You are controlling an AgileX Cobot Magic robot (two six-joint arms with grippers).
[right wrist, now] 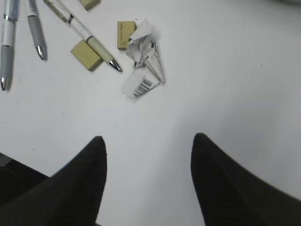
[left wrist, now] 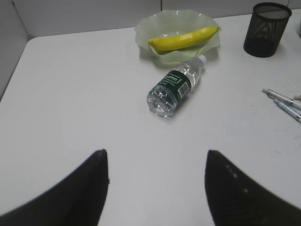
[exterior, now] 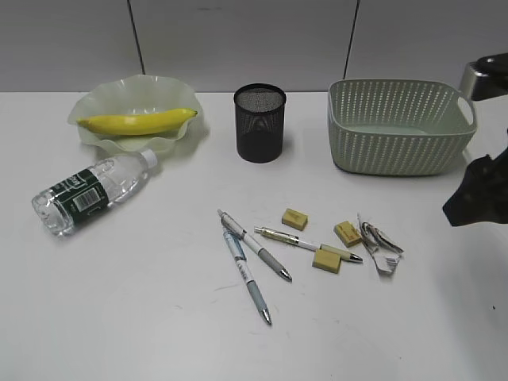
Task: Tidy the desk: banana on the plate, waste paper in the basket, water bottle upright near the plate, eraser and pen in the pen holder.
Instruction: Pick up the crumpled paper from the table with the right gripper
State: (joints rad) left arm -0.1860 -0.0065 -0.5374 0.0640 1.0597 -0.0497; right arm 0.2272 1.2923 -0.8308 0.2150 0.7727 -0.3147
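1. The banana (exterior: pixel 136 121) is already lying in the plate (exterior: pixel 95 99) at the far left, so that step looks done; the bottle, the paper, the erasers and the pens are all still waiting.
2. The right gripper (right wrist: pixel 148 160) is hovering with its jaws spread and nothing between them. The waste paper (right wrist: pixel 143 59) is lying on the desk (exterior: pixel 119 302) straight ahead of them, a little left of their midline and well apart from the fingertips.
3. The paper is sitting at the right end of the clutter in the exterior view, touching or just beside one eraser (right wrist: pixel 126 34), with a pen tip (right wrist: pixel 114 66) close on its left. Its long axis is running roughly along the reach of the jaws, from the barcoded end nearest them to the crumpled end farther off.
4. The basket (exterior: pixel 397 143) is standing at the far right, beyond the paper, on the right arm's side. I judge the right arm the nearer one for this piece.
5. The left gripper (left wrist: pixel 155 183) is also standing released and empty. The water bottle (left wrist: pixel 176 87) is lying on its side ahead of it, slightly right of centre, cap pointing away toward the plate and base toward the jaws, so its long axis is running nearly in line with the left arm's reach.
6. The pen holder (exterior: pixel 259 123) is standing upright at the far middle, between plate and basket.
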